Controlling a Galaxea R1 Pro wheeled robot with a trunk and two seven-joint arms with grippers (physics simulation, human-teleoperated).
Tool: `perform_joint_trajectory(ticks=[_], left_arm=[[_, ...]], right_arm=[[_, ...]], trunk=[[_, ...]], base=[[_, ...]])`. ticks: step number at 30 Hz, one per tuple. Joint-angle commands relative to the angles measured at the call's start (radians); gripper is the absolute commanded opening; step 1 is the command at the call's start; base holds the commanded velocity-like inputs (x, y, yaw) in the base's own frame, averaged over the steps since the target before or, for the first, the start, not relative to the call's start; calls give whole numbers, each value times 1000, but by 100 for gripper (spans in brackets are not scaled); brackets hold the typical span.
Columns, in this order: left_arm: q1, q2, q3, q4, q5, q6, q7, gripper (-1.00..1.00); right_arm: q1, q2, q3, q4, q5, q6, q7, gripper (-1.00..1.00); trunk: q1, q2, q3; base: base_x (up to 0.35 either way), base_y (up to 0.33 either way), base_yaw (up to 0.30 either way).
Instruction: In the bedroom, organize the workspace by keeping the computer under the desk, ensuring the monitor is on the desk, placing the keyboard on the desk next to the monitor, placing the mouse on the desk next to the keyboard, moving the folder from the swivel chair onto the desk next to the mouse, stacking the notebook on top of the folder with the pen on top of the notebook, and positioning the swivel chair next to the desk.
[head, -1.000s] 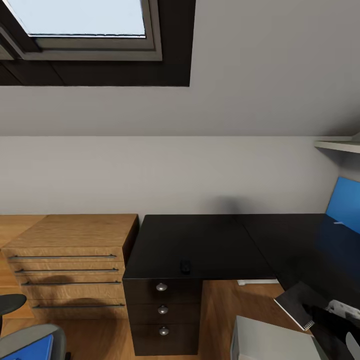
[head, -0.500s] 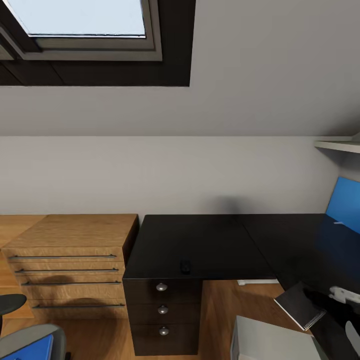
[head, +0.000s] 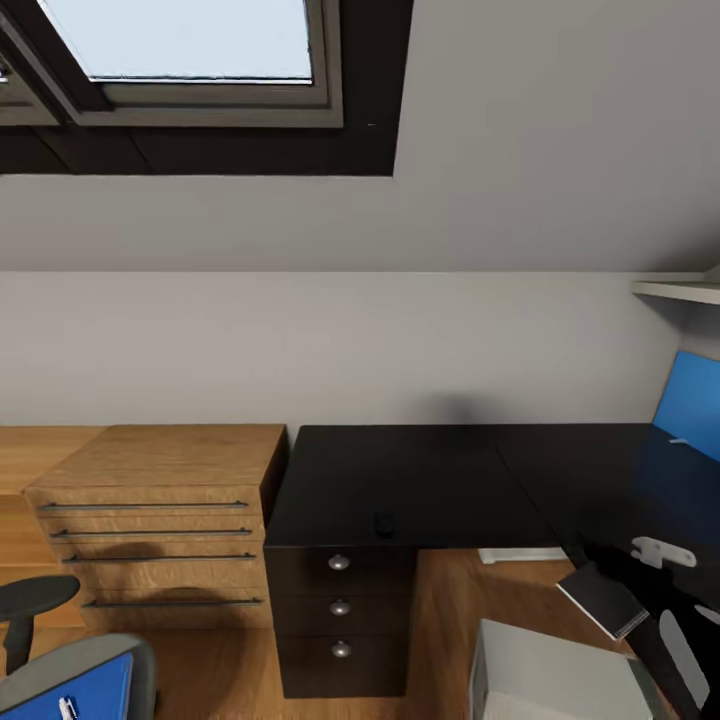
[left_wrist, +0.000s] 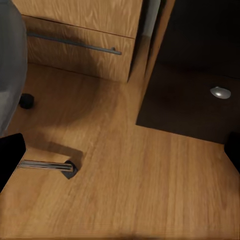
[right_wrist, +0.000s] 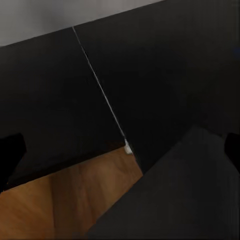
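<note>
Here the head view looks over the black L-shaped worktop set against the grey wall, under a skylight. Right pincer, at the view's lower right, is open above the notebook at the near edge of the worktop's right wing; the book is tilted and dark from this side, and partly overhangs the wooden floor. In the right wrist view the notebook fills the near corner between the dark fingertips, with the worktop's seam and a strip of floor beyond it.

Mouse: on the worktop near its front edge, well to the left of the right pincer, above the three knobbed drawers. Computer: light grey box on the floor, just below and left of the right pincer, beside the drawer block. A bright blue panel stands at the far right edge above the pincer, probably the lit monitor, though it is cut off.

Swivel chair: lower left corner, far from the right pincer, carrying the blue folder with a small white-and-blue item on it, likely the pen. Wooden drawer cabinet stands left of the worktop.

Left pincer: jaws spread wide and empty over bare floor, with a chair caster and a chrome leg to one side and a drawer knob ahead.
</note>
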Motion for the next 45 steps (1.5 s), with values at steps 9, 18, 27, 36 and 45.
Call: perform_joint_trajectory(ticks=[9, 18, 27, 36, 45], left_arm=[[-1, 0, 9, 1, -9, -3, -4, 100], [-1, 0, 9, 1, -9, -3, -4, 100], [-1, -2, 9, 1, -9, -3, -4, 100], [0, -3, 9, 1, -9, -3, -5, 100], [-1, -2, 9, 1, -9, -3, -4, 100]], right_arm=[[-1, 179, 8, -114, 32, -50, -30, 100], [-1, 271, 128, -126, 317, -68, -281, 100], [-1, 381, 300, -75, 576, -66, -698, 100], [-1, 430, 546, 108, 723, -62, -1056, 100], [-1, 436, 668, 192, 743, -17, -1182, 100]], trunk=[[0, -1, -1], [0, -1, -1], [0, -1, -1], [0, -1, -1], [0, -1, -1]], base=[[-102, 103, 0], [-11, 9, 0], [-1, 0, 0], [0, 0, 0], [0, 0, 0]])
